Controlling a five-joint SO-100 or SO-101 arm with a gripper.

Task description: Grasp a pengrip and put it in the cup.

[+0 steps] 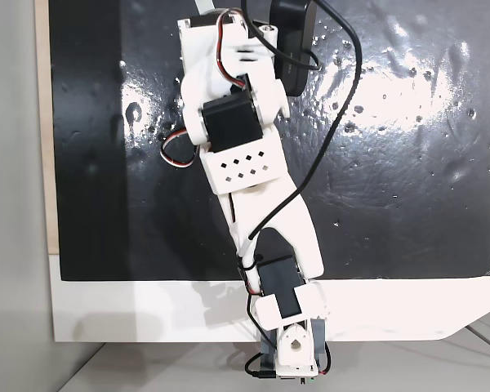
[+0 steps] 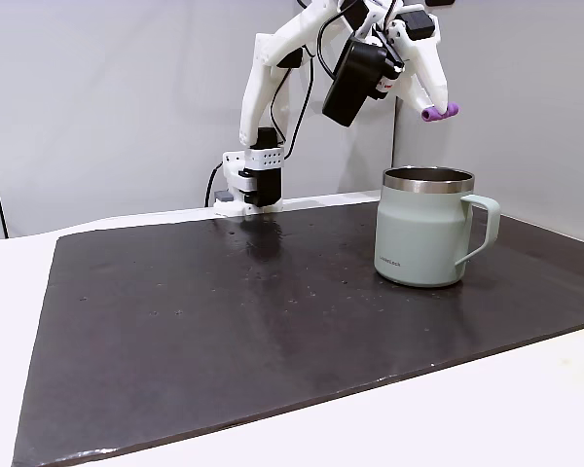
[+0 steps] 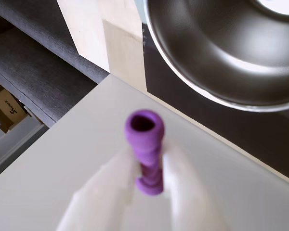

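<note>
Above the cup [image 2: 426, 238] rim, pincer [image 2: 430, 105] clamping the pengrip [image 2: 440, 113].

One view looks straight down, another sideways, both sharing the arm [image 1: 253, 188].

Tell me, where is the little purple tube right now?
In a fixed view, the small purple ribbed tube is held in the white gripper, up in the air above the pale-green mug with the silver rim.

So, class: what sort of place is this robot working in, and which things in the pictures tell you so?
Probably an indoor workbench or lab desk. A small white arm's gripper holds a purple pengrip above a cup on a black mat laid over a white table, against a plain grey wall.
</note>
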